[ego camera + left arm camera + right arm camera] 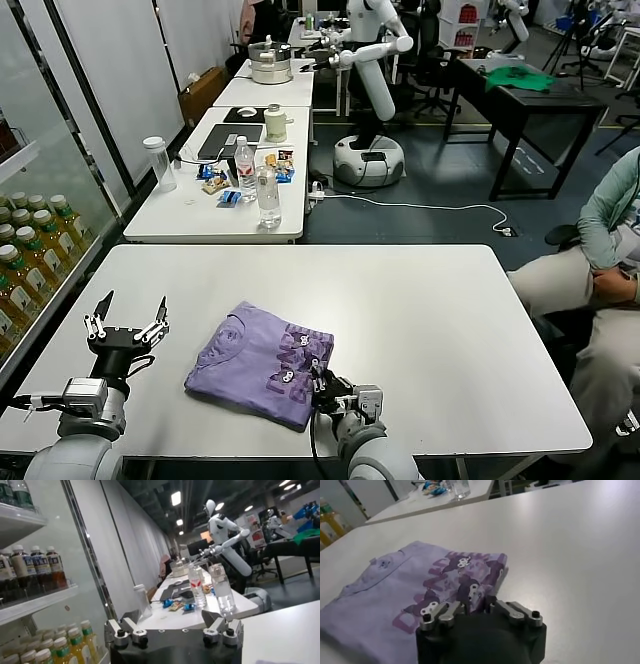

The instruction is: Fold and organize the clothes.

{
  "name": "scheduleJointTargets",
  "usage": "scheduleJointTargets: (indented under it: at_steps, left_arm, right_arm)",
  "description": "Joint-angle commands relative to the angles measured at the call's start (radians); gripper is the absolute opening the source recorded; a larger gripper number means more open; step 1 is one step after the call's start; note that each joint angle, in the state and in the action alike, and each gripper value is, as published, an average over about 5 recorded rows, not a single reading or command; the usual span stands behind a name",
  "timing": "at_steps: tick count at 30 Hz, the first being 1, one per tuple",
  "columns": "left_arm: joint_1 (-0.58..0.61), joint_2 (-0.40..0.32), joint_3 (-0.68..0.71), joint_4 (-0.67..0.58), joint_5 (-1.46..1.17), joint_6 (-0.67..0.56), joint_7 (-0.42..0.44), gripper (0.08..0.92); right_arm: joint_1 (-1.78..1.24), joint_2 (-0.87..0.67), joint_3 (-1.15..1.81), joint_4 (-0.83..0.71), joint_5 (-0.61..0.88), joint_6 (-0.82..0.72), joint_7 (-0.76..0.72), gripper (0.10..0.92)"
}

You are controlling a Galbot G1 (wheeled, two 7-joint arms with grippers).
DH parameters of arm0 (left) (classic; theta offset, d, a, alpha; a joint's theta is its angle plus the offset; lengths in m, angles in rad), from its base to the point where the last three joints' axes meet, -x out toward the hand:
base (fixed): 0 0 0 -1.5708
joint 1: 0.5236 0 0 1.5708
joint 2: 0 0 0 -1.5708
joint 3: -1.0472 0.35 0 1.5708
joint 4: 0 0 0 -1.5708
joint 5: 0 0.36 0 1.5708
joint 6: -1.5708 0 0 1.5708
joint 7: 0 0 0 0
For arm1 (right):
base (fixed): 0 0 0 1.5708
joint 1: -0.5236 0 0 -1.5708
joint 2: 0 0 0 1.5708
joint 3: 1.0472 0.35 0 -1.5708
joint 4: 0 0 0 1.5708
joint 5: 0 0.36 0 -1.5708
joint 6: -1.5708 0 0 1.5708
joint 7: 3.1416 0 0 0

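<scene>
The lavender T-shirt [255,362] lies folded on the white table [430,330], left of centre near the front edge. Its dark purple print with small white marks faces up along the right side. In the right wrist view the T-shirt [405,582] fills the area ahead of the fingers. My right gripper [318,381] is at the shirt's front right corner, and in its own view [478,603] the fingers are closing on the printed fabric edge. My left gripper [133,302] stands open and empty, pointing forward, left of the shirt; it also shows in the left wrist view [170,617].
A second white table [215,215] behind holds water bottles [267,195], a clear cup [160,163], snacks and a laptop. A drinks fridge [30,240] stands at the left. A seated person [600,260] is at the right. Another robot [372,90] and a green cloth [520,77] are far back.
</scene>
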Motion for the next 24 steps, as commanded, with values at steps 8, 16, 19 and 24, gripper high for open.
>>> scheduleJointTargets:
  at_steps: [8,16,19,24]
  left_arm:
    - [-0.005,-0.007,0.003,0.016,0.011,-0.005,-0.003,0.823]
    - [-0.041,-0.018,0.022,0.067,0.019,-0.003,-0.001,0.823]
    - [-0.040,-0.019,0.025,0.074,0.019,-0.010,0.002,0.823]
    - [-0.037,-0.026,0.019,0.095,0.021,-0.046,0.005,0.823]
  right_arm:
    - [0.100,-0.284,0.335,0.092,0.023,-0.065,-0.279,0.112]
    - [0.026,-0.296,0.439,0.029,-0.148,-0.056,-0.605,0.112]
    - [0.000,-0.292,0.483,0.056,-0.187,-0.043,-0.599,0.165]
    - [-0.044,-0.316,0.584,0.111,-0.214,0.002,-0.553,0.309]
